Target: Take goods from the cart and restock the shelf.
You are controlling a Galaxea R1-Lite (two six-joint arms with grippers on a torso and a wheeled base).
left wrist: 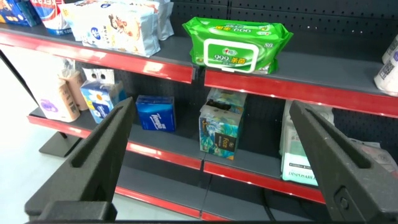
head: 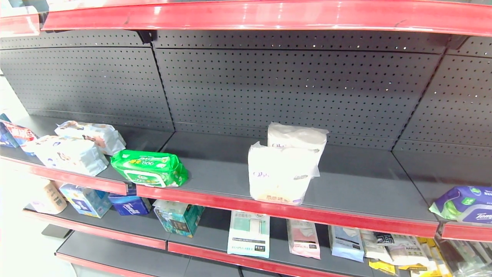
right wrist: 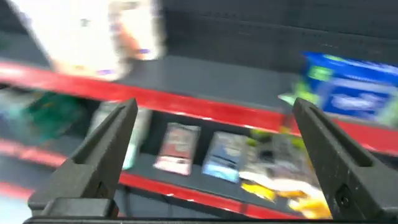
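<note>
The dark shelf (head: 357, 181) with a red front edge carries two white tissue packs (head: 282, 171) in the middle, one behind the other. A green wipes pack (head: 150, 168) lies to their left, and it also shows in the left wrist view as the green wipes pack (left wrist: 237, 45). My left gripper (left wrist: 211, 162) is open and empty, held in front of the shelf below that pack. My right gripper (right wrist: 211, 162) is open and empty too, facing the shelf between the white tissue pack (right wrist: 102, 37) and a blue and purple wipes pack (right wrist: 348, 90).
White printed packs (head: 71, 148) lie at the shelf's left end, a blue and purple wipes pack (head: 465, 204) at its right. The lower shelf (head: 127, 227) holds tissue boxes and several flat packets. A red-edged shelf (head: 269, 15) hangs above. Bare board lies right of the tissue packs.
</note>
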